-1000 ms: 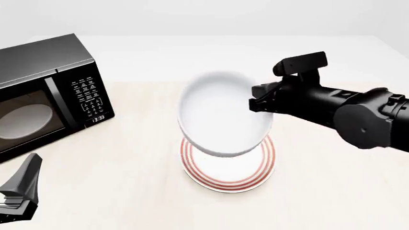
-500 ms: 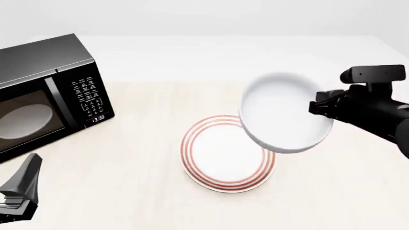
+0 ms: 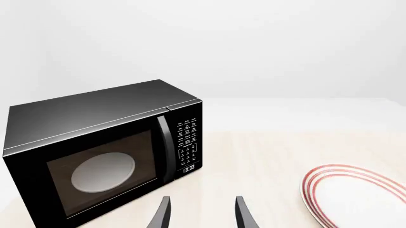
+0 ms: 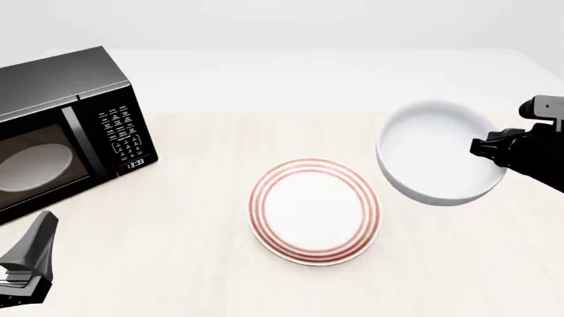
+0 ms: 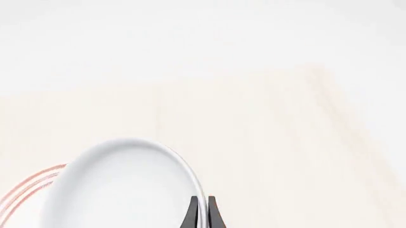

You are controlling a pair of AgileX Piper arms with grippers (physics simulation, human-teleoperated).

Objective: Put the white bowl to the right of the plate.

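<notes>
Pale table (image 4: 176, 264): right gripper (image 4: 487, 149) pinches the white bowl (image 4: 436, 152) rim, bowl at the plate's (image 4: 315, 210) two o'clock; left gripper (image 3: 201, 214) open, idle.

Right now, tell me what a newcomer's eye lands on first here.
First, the glossy white deep bowl, pinched at its rim by the right gripper, tilted to the right of the flat red-ringed white plate at the table's middle. Next, the black microwave at far left. The left gripper hangs open.

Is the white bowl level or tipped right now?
Tipped. In the front view the white bowl shows its inside, held by its rim in the right gripper.
</notes>
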